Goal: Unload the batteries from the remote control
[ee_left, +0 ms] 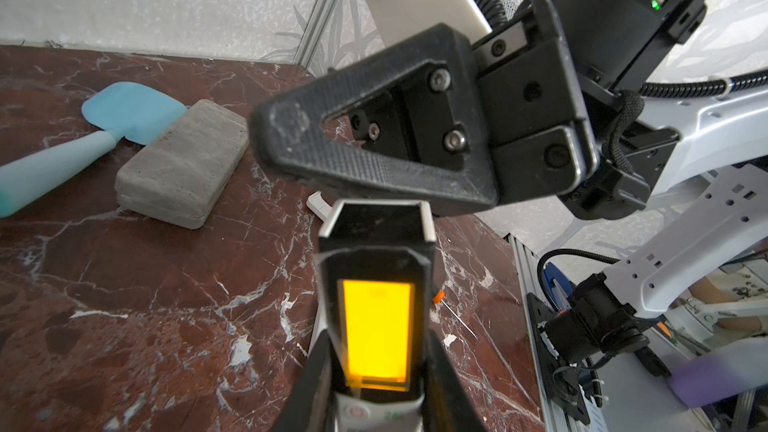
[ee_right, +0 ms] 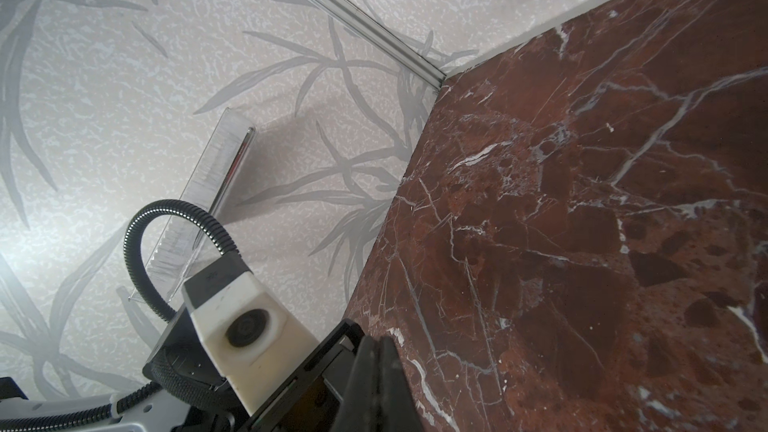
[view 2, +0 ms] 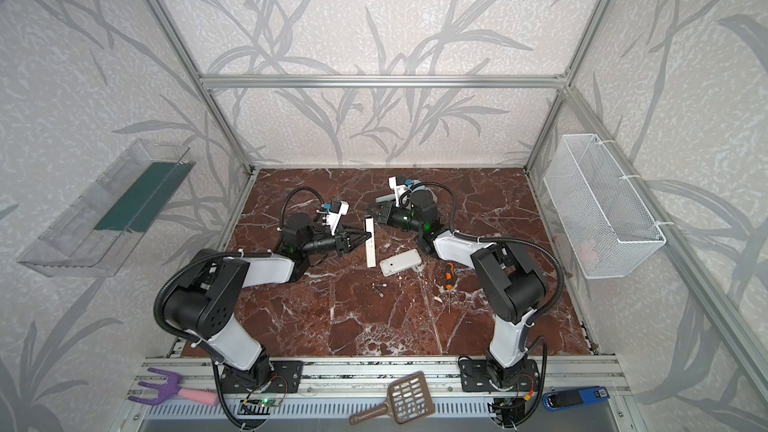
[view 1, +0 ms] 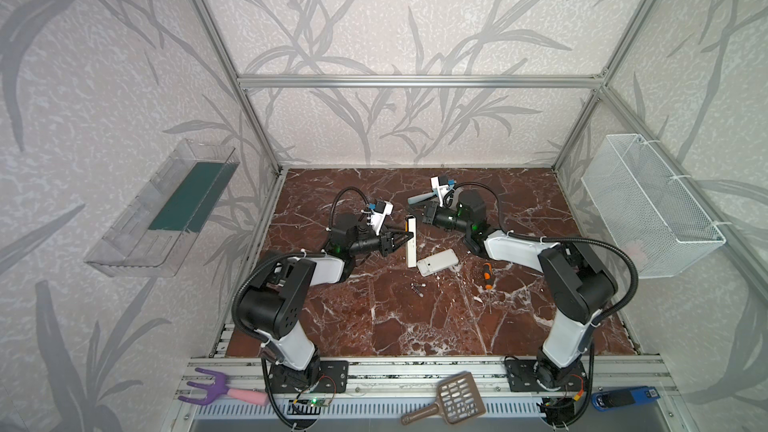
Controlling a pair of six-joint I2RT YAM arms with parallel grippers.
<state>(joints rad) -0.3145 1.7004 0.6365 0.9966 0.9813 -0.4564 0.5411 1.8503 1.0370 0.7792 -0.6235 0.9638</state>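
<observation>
Left wrist view crops the remote control (ee_left: 376, 268) (left claw (ee_left: 376, 351) gripping it).

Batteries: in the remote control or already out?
Out, at least two: two batteries lie on the table. Whether the remote control in the left gripper holds more, cannot tell.

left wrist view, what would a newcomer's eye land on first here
The glowing orange screen of the remote, which the left gripper clamps by its sides. Just beyond the remote's far end sits the shut right gripper, a big black wedge. In both top views the red marble table stands out, with two small batteries lying loose in front of the remote.
</observation>
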